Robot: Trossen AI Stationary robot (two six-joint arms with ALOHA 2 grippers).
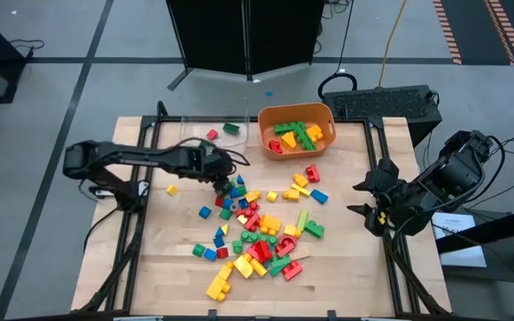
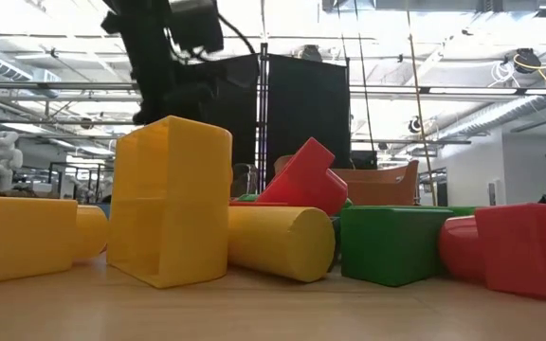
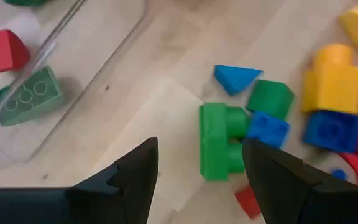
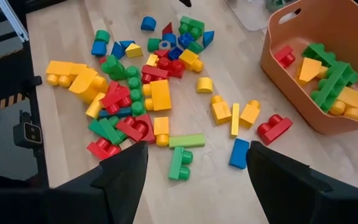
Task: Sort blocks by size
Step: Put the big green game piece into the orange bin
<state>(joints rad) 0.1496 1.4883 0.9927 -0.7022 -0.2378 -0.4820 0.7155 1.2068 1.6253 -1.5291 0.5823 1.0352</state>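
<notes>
Several blocks (image 1: 257,232) in red, yellow, green and blue lie scattered on the wooden table. My left gripper (image 1: 221,183) hangs open at the pile's far left edge, pointing steeply down. In the left wrist view its fingers (image 3: 197,177) stand apart above bare wood, with a green studded block (image 3: 219,149) lying on the table just past them, next to a small blue block (image 3: 267,127) and a blue wedge (image 3: 235,78). My right gripper (image 1: 364,198) waits open, raised at the table's right edge, looking over the pile (image 4: 148,93).
A clear plastic tray (image 1: 190,134) at the far left holds a green block (image 3: 30,96) and a red one (image 3: 2,50). An orange tub (image 1: 297,129) at the far middle holds green, yellow and red blocks. Bare wood lies along the left side and near edge.
</notes>
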